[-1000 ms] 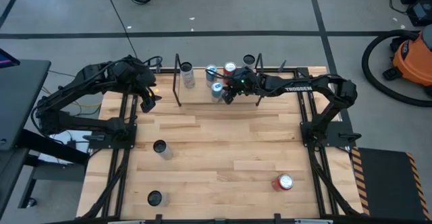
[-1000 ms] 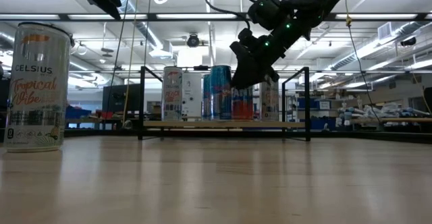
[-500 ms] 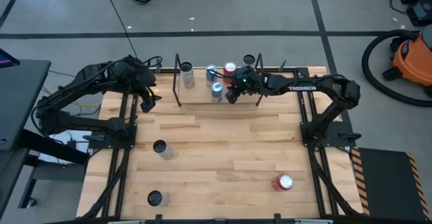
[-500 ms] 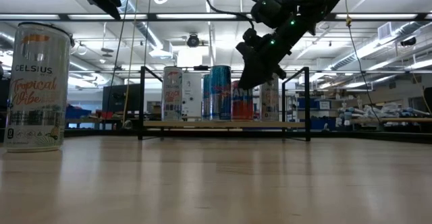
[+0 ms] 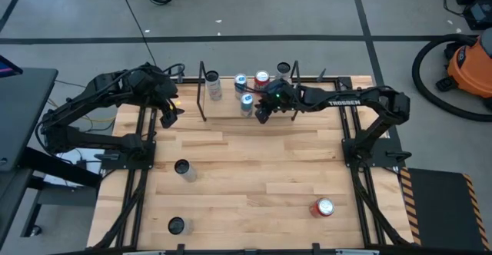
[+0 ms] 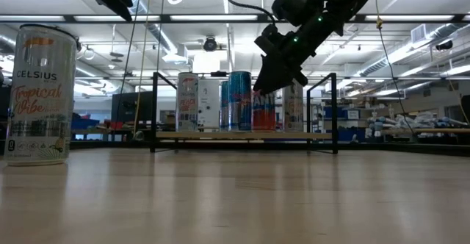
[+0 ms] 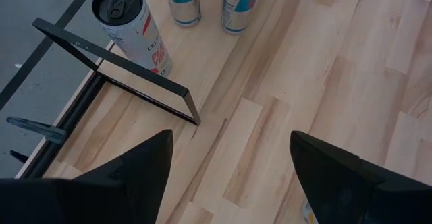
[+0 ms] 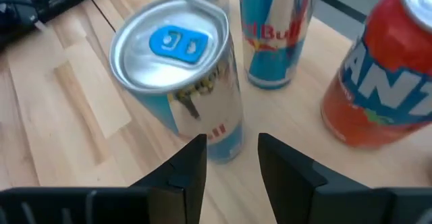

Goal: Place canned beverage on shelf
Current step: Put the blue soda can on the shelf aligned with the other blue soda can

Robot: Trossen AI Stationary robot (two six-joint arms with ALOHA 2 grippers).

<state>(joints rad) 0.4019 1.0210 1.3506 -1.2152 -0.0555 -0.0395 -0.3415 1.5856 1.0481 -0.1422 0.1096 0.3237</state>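
Observation:
The shelf (image 5: 247, 92) stands at the table's far edge, a wood board (image 6: 242, 135) between two black end frames. Several cans stand upright on it: a white one (image 5: 213, 82), blue ones (image 5: 241, 81), a red one (image 5: 262, 78). A blue can with a silver top (image 8: 179, 75) stands near the board's front. My right gripper (image 8: 233, 143) hovers just on the can's near right, above the shelf (image 5: 262, 114), partly open, nothing between its fingers. My left gripper (image 7: 229, 156) hangs open above the table's far left (image 5: 167, 117), by the shelf's left frame (image 7: 115, 69).
Loose cans stand on the table's near left (image 5: 182, 168) (image 5: 177, 226), one being the tall white can close to the low camera (image 6: 40, 93). A red can (image 5: 322, 207) stands upright near the right front. Bare wood lies between them.

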